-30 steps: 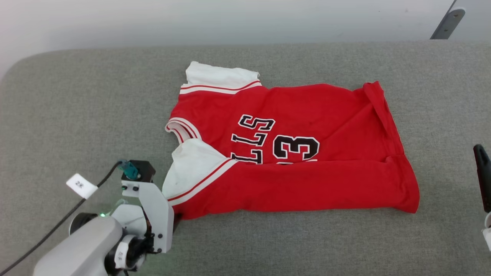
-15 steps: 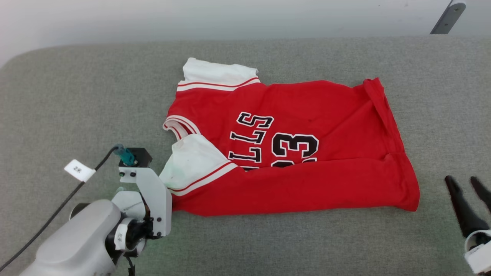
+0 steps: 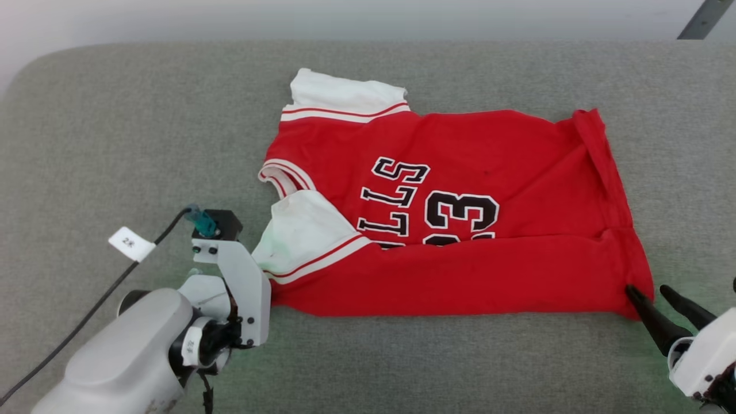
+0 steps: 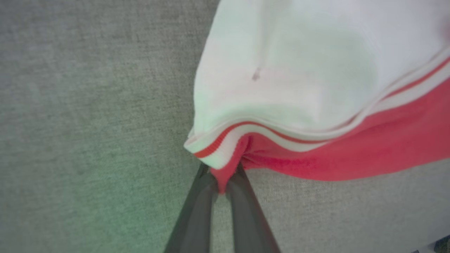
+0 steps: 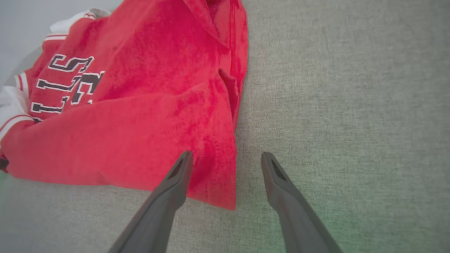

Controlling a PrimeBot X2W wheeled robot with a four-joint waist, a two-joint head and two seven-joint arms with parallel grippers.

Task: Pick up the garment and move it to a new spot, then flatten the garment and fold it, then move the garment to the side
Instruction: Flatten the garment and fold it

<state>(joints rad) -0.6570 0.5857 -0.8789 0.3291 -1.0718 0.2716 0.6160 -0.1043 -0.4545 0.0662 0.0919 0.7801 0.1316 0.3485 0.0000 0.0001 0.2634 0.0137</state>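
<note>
Symmetry matters: left claw (image 4: pixel 221 175) grips one jersey (image 3: pixel 460 276) corner, so the right claw (image 5: pixel 226 156) (spread, straddling the other) should pinch before lifting.

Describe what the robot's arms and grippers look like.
On the left: rounded pale grey forearm, white angular bracket, black block with teal plug, black cable with white tag. Both the left gripper and right gripper have two long dark tapering fingers. Right wrist housing: white.

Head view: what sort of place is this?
Probably an indoor robot test setup: a grey fabric-covered work surface against a bare pale wall, one red garment laid out, and a tagged cable on the left arm.
</note>
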